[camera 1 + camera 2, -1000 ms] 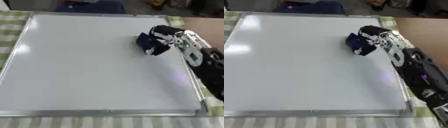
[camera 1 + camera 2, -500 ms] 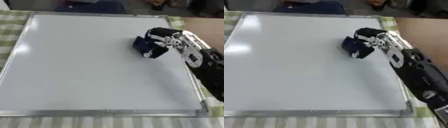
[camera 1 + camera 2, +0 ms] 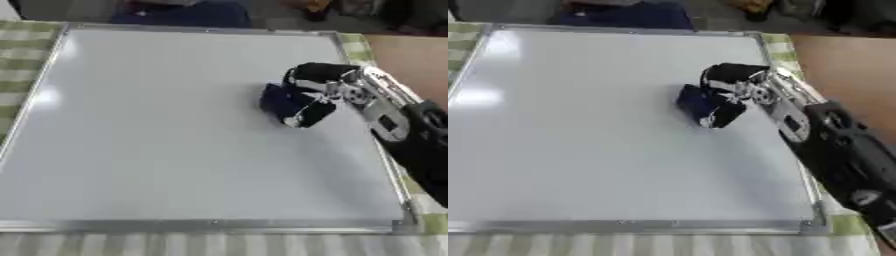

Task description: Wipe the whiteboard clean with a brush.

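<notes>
A large whiteboard in a silver frame fills most of both views; I see no marks on its surface. My right hand reaches in from the right, fingers curled round a dark blue brush that presses on the board right of centre. The brush also shows under the hand in the right eye view as a dark blue block. My left hand shows in no view.
The board lies on a green-and-white checked cloth. A brown surface lies beyond the board's right edge. A dark blue object sits past the far edge.
My right hand has slid the brush toward me and slightly leftward across the board.
</notes>
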Motion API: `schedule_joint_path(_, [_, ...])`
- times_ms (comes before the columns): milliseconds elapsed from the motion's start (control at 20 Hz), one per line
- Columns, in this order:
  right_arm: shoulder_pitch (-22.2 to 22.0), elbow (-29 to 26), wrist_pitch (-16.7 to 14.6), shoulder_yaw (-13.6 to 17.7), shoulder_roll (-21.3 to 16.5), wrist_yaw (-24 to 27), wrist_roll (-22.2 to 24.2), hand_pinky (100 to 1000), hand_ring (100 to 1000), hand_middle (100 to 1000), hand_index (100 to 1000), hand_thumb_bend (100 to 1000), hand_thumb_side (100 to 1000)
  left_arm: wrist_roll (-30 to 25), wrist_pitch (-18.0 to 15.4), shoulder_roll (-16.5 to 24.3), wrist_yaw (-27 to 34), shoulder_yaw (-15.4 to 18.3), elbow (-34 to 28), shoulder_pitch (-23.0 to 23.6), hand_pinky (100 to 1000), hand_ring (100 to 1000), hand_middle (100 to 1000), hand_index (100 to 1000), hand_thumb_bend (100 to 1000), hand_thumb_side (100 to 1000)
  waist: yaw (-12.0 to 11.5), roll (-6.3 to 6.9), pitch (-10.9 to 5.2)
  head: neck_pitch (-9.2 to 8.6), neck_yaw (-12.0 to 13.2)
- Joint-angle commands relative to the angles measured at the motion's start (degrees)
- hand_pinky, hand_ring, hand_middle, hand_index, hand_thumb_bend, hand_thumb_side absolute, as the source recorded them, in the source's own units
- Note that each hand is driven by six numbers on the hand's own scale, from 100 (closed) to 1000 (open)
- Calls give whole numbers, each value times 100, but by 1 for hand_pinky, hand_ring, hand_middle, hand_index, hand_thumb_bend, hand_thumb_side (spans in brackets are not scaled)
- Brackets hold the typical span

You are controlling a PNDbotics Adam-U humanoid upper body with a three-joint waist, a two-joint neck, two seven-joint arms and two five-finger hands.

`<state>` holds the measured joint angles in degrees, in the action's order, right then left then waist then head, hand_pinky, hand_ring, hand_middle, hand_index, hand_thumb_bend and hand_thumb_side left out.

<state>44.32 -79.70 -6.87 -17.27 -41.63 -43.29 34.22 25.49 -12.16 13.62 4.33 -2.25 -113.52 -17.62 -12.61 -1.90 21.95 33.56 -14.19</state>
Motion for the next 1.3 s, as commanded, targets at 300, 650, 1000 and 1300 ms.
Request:
schedule_joint_path(300, [66, 38, 88, 43, -118, -132, -84, 661, 715, 331, 189, 105, 353, -14, -10, 121, 16, -4, -107, -49, 627, 812, 798, 619, 204, 1000, -7, 10, -93, -84, 19])
schedule_joint_path(650, [139, 550, 268, 264, -53, -455, -421, 660, 715, 324, 188, 103, 342, -6, -6, 119, 6, 3, -107, -37, 627, 813, 798, 619, 203, 1000, -5, 15, -82, -78, 28])
schedule_joint_path(1000, [218, 1021, 439, 487, -10, -692, -750, 658, 711, 316, 185, 100, 339, -1, -6, 121, -2, 8, -107, -31, 628, 814, 799, 620, 202, 1000, 0, 24, -69, -73, 17])
schedule_joint_path(1300, [285, 1333, 621, 680, 11, -743, -926, 655, 704, 309, 183, 100, 339, -5, -1, 116, -3, 8, -107, -21, 628, 815, 800, 620, 200, 1000, -16, 35, -60, -81, 16])
